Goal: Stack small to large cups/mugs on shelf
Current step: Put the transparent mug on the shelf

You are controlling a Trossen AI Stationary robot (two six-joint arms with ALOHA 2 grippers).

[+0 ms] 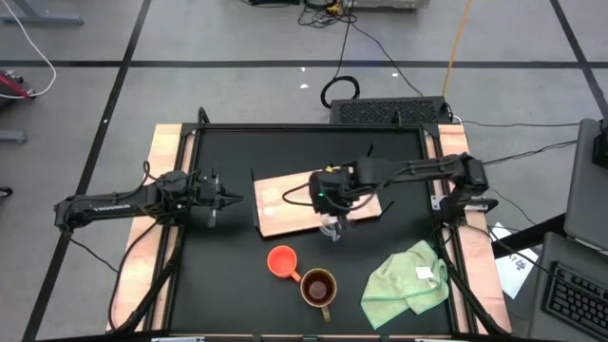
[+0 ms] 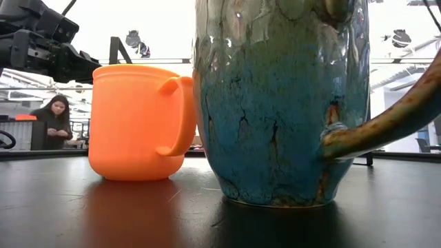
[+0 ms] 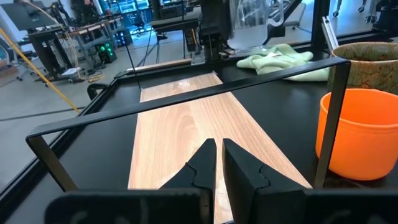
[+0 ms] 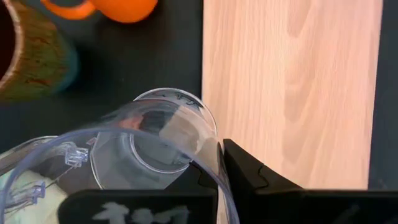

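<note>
My right gripper (image 1: 333, 224) is shut on the tiny clear glass cup (image 4: 155, 146), over the black tabletop just beside the near long edge of the light wooden board (image 1: 313, 201). The cup also shows in the left wrist view (image 3: 252, 22). The orange cup with a handle (image 1: 281, 260) and the larger dark mug (image 1: 318, 287) stand on their bases on the tabletop, close together, nearer the front edge. My left gripper (image 3: 217, 163) is shut and empty, level at the board's left end. My right gripper holds the glass cup by its wall at the rim (image 4: 214, 165), one finger inside the cup and one finger (image 4: 249, 177) outside. The fingers come from above, pointing down. The cup hangs below them, mouth up, clear of the table.
A light green cloth (image 1: 408, 280) lies crumpled at the near right of the table. A black frame runs around the tabletop (image 1: 228, 275). In the low view the orange cup (image 2: 138, 124) and the mug (image 2: 282, 103) fill the foreground; a person sits far behind.
</note>
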